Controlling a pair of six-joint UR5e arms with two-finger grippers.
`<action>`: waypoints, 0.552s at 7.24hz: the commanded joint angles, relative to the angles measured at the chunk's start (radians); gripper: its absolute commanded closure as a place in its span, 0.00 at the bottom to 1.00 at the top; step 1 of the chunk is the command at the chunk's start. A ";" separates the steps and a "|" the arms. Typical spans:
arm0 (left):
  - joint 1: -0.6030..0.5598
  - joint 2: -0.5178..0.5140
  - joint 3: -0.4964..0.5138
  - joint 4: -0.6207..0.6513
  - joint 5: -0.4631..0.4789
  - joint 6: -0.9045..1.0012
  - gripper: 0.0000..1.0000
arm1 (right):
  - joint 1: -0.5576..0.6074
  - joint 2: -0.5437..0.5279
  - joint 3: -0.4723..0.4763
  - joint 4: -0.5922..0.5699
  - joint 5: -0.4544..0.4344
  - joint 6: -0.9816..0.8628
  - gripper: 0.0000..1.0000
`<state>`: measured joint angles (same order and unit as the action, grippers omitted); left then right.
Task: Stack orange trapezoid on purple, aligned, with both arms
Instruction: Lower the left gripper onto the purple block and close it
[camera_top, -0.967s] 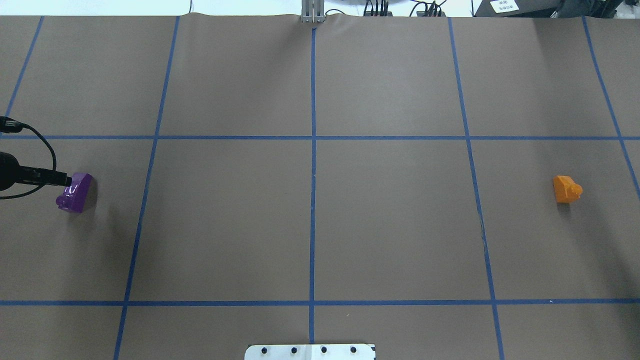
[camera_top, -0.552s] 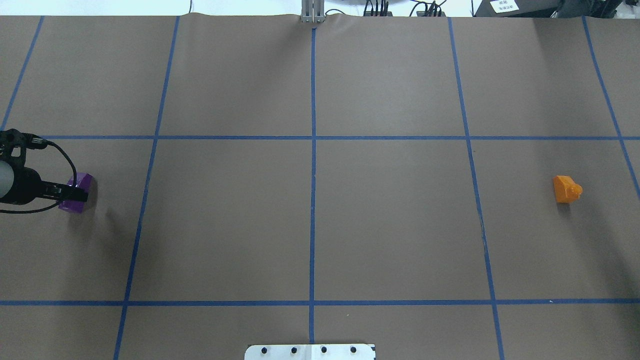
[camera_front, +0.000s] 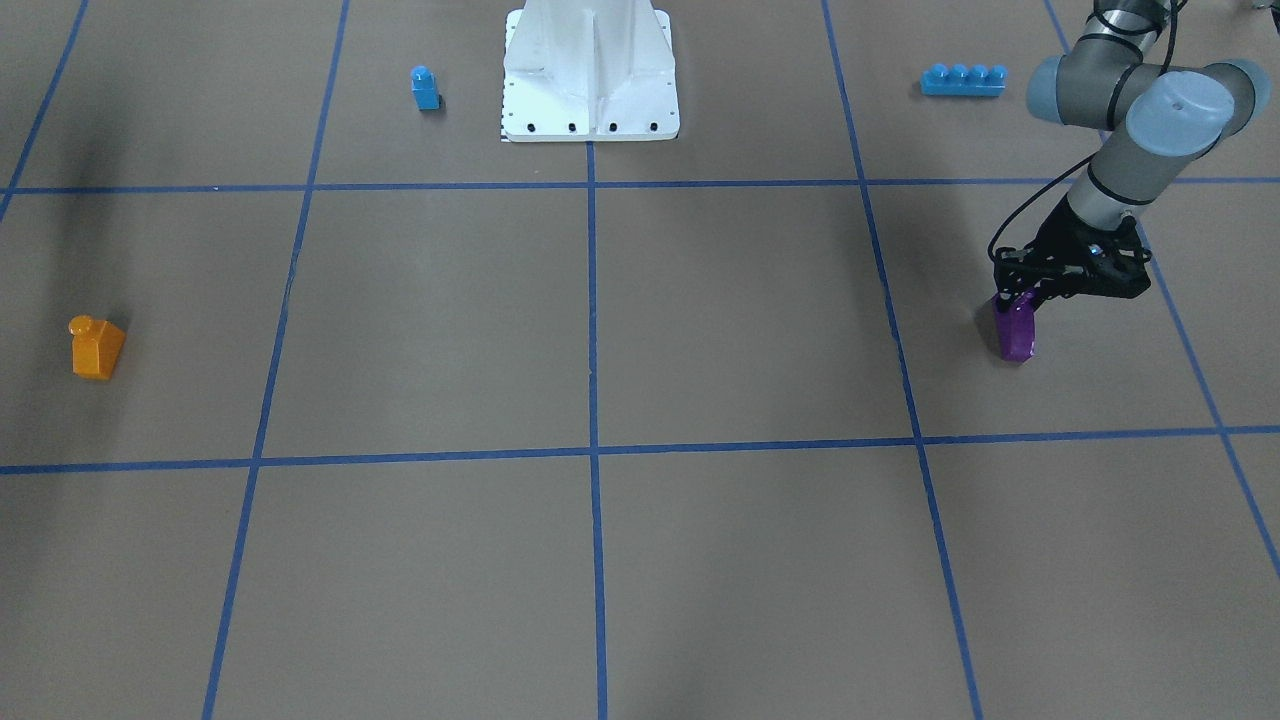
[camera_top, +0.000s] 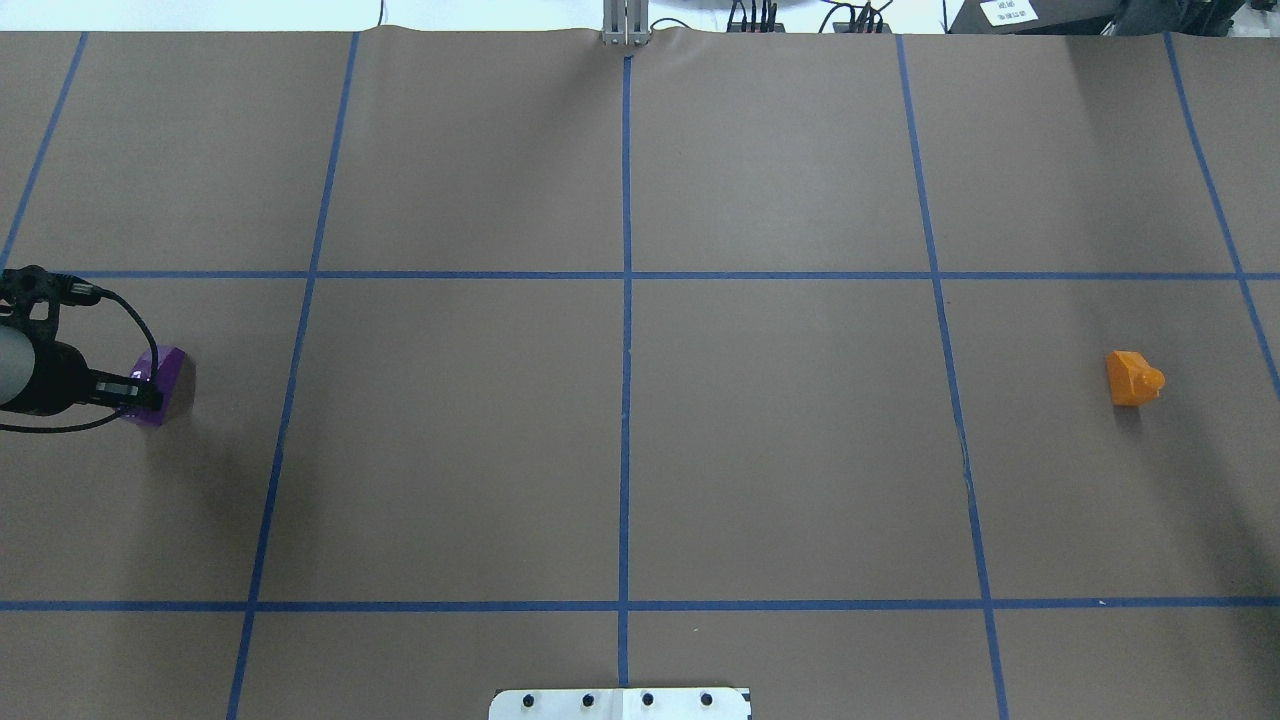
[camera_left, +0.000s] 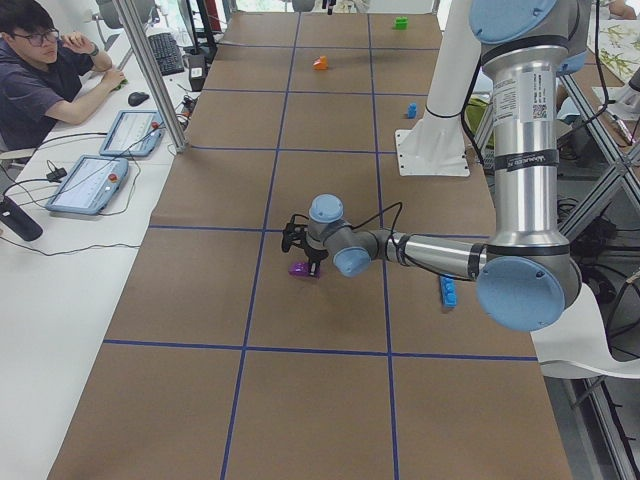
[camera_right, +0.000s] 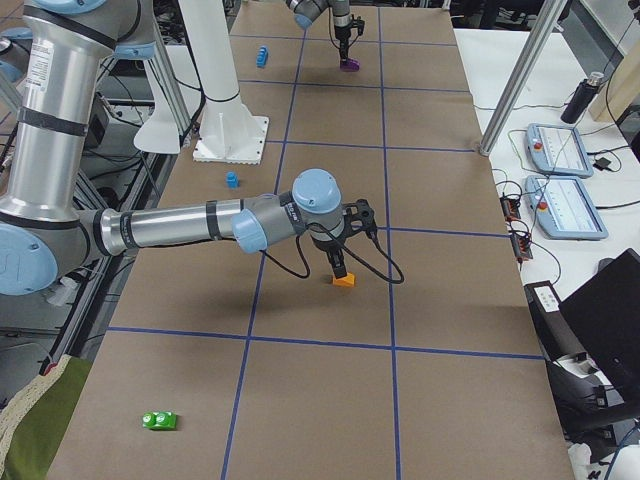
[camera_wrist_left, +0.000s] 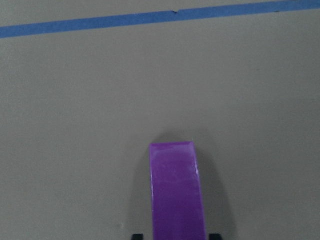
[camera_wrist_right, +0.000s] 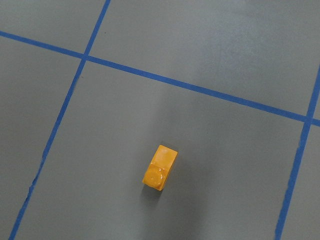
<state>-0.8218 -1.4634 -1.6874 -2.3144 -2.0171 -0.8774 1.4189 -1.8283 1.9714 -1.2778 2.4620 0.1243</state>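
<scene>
The purple block rests on the table at the far left, and also shows in the front view. My left gripper is down over it, also seen in the front view. In the left wrist view the purple block lies between the two fingertips with small gaps, so the gripper looks open. The orange trapezoid stands upright at the far right, alone in the right wrist view. My right gripper hovers just above it, seen only in the exterior left and right views; I cannot tell if it is open.
A small blue single-stud block and a long blue four-stud brick lie near the white robot base. A green block lies at the table's right end. An operator sits beside the table.
My left gripper has moved from beside the purple block to over it and has come down around it. The orange trapezoid has not moved.
</scene>
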 joint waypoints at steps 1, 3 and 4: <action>0.000 -0.003 -0.006 0.021 0.000 0.002 1.00 | 0.000 0.000 0.000 0.000 0.000 0.000 0.00; -0.003 -0.040 -0.053 0.092 -0.002 0.000 1.00 | 0.000 -0.002 0.000 0.000 0.000 0.000 0.00; -0.003 -0.096 -0.122 0.256 0.000 0.000 1.00 | 0.000 -0.002 0.000 0.000 0.000 0.000 0.00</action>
<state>-0.8240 -1.5041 -1.7433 -2.2091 -2.0179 -0.8769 1.4189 -1.8295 1.9712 -1.2778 2.4621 0.1243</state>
